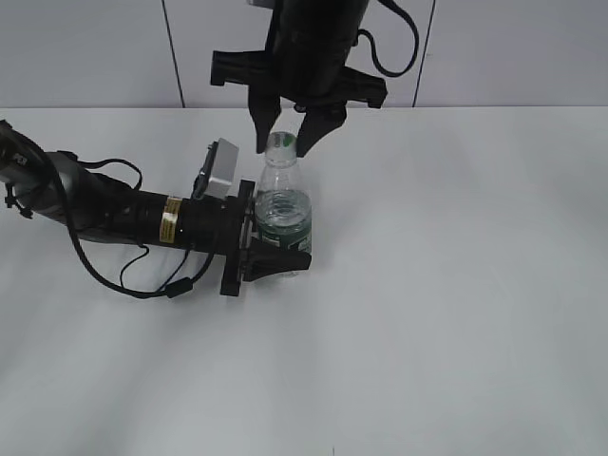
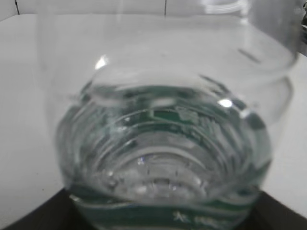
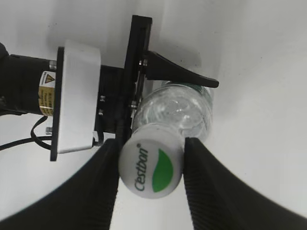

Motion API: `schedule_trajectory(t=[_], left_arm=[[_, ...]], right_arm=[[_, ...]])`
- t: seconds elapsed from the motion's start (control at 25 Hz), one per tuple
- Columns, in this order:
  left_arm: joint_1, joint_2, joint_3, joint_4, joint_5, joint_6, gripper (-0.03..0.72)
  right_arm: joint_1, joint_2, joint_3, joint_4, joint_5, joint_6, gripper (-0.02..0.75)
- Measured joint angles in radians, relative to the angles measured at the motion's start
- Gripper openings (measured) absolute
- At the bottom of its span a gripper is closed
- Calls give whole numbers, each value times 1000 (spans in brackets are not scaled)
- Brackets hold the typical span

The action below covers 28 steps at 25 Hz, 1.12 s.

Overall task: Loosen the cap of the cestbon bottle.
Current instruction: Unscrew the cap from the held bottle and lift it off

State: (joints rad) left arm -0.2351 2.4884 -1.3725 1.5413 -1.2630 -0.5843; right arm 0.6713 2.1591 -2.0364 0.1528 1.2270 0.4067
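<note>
The cestbon bottle [image 1: 283,204] stands upright on the white table, clear, ribbed, with a dark green label band. My left gripper [image 1: 280,258] reaches in from the left and is shut on its lower body. The bottle fills the left wrist view [image 2: 163,143], with the dark fingers [image 2: 160,225] at the bottom corners. My right gripper [image 1: 283,147] hangs from above with a finger on each side of the white cap [image 1: 282,142]. In the right wrist view the cap [image 3: 151,165] shows its green leaf mark, and the fingers [image 3: 152,143] are closing in from both of its sides.
The white table [image 1: 456,285] stretches to the right and front of the bottle. The left arm, its white camera block [image 1: 224,166] and a black cable loop [image 1: 142,280] lie on the left side. A panelled wall stands behind.
</note>
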Motion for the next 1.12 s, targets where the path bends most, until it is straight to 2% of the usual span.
schedule_trajectory(t=[0.12,0.32,1.12], left_arm=[[0,0,0,1,0,0,412],[2,0,0,8,-3,2,412],[3,0,0,13,-7,8,412]], right_arm=[[0,0,0,2,2,-50,307],[-1,0,0,20,4,-179,307],[-1,0,0,32,0,-1059,303]])
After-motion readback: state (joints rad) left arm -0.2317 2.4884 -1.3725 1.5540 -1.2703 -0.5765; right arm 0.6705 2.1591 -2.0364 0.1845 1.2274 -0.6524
